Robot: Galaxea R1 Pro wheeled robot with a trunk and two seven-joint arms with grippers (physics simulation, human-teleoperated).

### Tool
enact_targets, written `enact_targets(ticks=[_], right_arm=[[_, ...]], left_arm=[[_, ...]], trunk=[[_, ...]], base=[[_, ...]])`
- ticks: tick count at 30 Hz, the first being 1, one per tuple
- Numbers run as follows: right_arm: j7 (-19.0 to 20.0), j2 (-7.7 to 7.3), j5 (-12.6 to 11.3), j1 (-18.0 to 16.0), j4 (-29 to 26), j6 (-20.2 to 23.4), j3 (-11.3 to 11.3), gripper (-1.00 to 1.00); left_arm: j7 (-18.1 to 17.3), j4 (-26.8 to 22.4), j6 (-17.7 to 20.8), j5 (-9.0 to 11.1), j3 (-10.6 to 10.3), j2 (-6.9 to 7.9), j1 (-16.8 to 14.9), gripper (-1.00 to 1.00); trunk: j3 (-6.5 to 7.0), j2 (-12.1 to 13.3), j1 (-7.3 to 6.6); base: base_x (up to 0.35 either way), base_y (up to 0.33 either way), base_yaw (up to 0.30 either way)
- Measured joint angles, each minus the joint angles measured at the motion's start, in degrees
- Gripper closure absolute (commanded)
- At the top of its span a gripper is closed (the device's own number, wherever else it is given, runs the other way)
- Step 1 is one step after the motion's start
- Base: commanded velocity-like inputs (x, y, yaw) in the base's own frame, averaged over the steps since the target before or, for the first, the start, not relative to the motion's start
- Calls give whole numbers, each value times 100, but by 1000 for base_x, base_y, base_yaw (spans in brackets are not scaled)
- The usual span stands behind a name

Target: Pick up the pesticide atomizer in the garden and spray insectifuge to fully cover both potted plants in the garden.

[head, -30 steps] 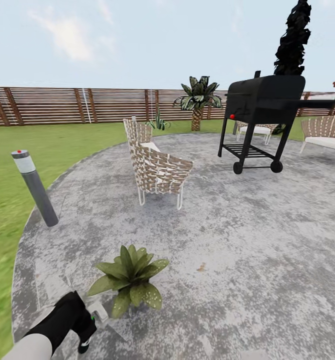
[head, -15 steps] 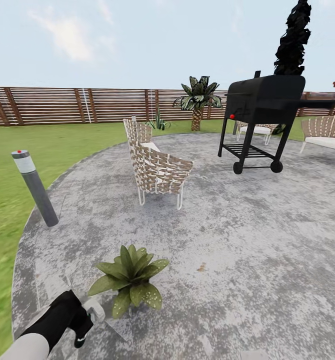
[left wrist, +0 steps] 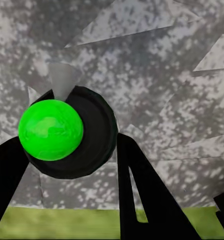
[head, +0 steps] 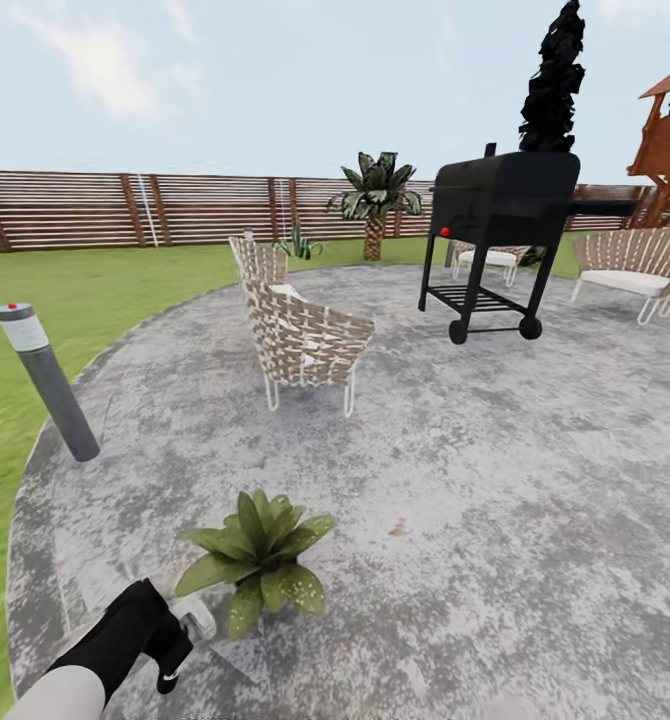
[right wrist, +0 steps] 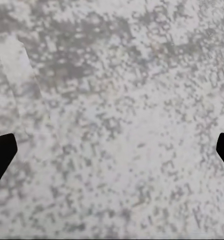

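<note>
The pesticide atomizer (left wrist: 66,132) sits between the left gripper (left wrist: 74,165) fingers, which are closed on its dark body, just beside the potted plant (head: 257,558) on the patio (head: 495,480). The right gripper (right wrist: 112,150) is spread wide, holding nothing. Beyond the plant stand a wicker chair (head: 300,335), grill (head: 495,235) and bollard (head: 47,380).

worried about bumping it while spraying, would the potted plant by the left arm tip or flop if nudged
Probably not tip: the plant is a low, wide rosette sitting flat on the patio. Its broad leaves spread outward and some droop, so they would likely bend before the pot shifts. The pot is hidden under the leaves, so its weight cannot be judged.
</note>
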Motion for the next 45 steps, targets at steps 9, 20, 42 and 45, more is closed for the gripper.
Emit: enact_targets(ticks=[9, 20, 42, 45], right_arm=[[0, -7, 14, 0, 10, 0, 8, -100], [0, -7, 1, 0, -2, 0, 0, -100], [6, 2, -9, -1, -6, -2, -4, -100], [5, 1, -13, -1, -7, -2, -7, -100]], left_arm=[[0, 0, 5, -34, 13, -31, 0, 100], [-16, -8, -10, 10, 16, -24, 0, 100], [-2224, -25, -60, -626, -80, 278, -491, 100], [-2241, -25, -57, -826, -85, 287, -530, 100]], trunk=[[0, 0, -1], [12, 0, -2], [14, 0, -1], [19, 0, -1]], base=[[-28, 302, 0], [88, 316, -113], [4, 88, -135], [0, 0, -205]])
